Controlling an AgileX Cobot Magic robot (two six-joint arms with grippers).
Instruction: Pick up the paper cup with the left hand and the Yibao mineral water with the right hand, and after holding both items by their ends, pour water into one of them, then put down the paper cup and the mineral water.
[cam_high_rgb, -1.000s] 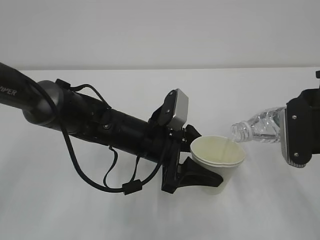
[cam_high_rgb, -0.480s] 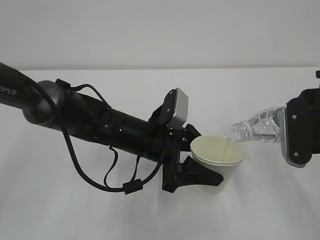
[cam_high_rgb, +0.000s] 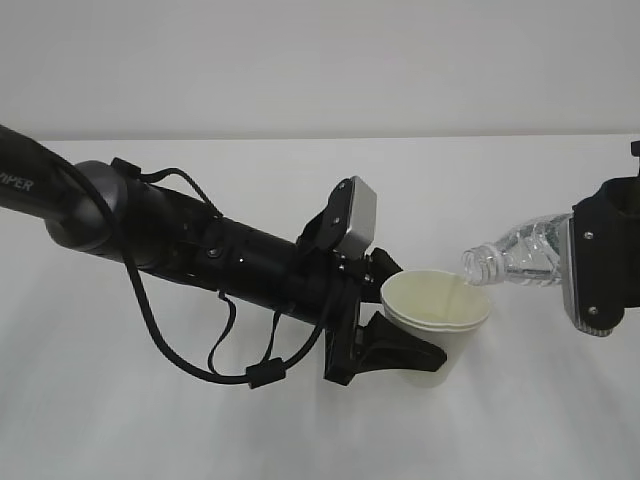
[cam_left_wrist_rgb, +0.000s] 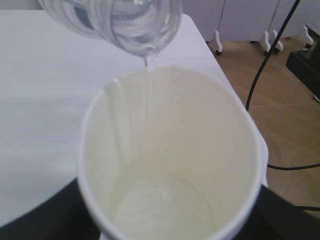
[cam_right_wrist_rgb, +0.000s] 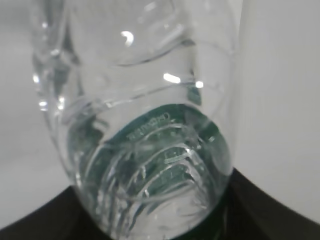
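Note:
My left gripper (cam_high_rgb: 418, 313) is shut on the white paper cup (cam_high_rgb: 436, 312) and holds it upright just above the table. In the left wrist view the cup (cam_left_wrist_rgb: 170, 150) fills the frame, with dark fingers (cam_left_wrist_rgb: 35, 222) at both lower corners. My right gripper (cam_high_rgb: 590, 255) is shut on the base end of the clear Yibao mineral water bottle (cam_high_rgb: 520, 252). The bottle is tilted with its open mouth over the cup's right rim. A thin stream of water (cam_left_wrist_rgb: 148, 67) runs from the bottle mouth (cam_left_wrist_rgb: 137, 27) into the cup. The ribbed bottle with its green label (cam_right_wrist_rgb: 150, 150) fills the right wrist view.
Both arms hang over a white table (cam_high_rgb: 200, 430) in front of a plain white wall. The left wrist view shows the table's edge, a wooden floor (cam_left_wrist_rgb: 290, 130) beyond it and a black cable (cam_left_wrist_rgb: 260, 70) running across that floor.

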